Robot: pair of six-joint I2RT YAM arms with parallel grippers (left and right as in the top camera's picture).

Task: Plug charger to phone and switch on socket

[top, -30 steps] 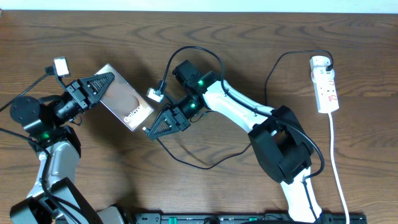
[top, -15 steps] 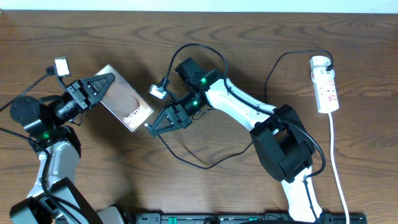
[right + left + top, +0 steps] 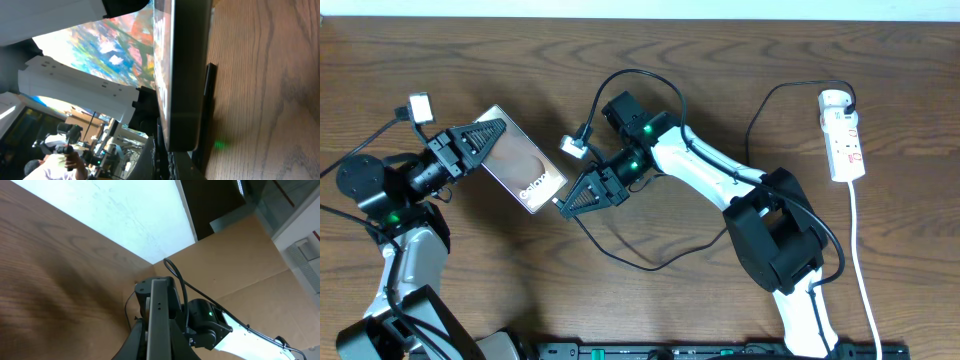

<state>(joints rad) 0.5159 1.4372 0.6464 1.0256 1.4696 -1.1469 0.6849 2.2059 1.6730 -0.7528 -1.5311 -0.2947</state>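
Beyond wood-grain table (image 3: 670, 315) and phone (image 3: 525, 160), pale wall (image 3: 720, 8).

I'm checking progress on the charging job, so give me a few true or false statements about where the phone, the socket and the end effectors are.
1. The phone lies untouched. False: the left end effector grips one end.
2. The right end effector is at the phone's sticker end. True.
3. The socket lies between the two arms. False: it is far out on the right, beyond the right arm.
4. The socket has a white cord. True.
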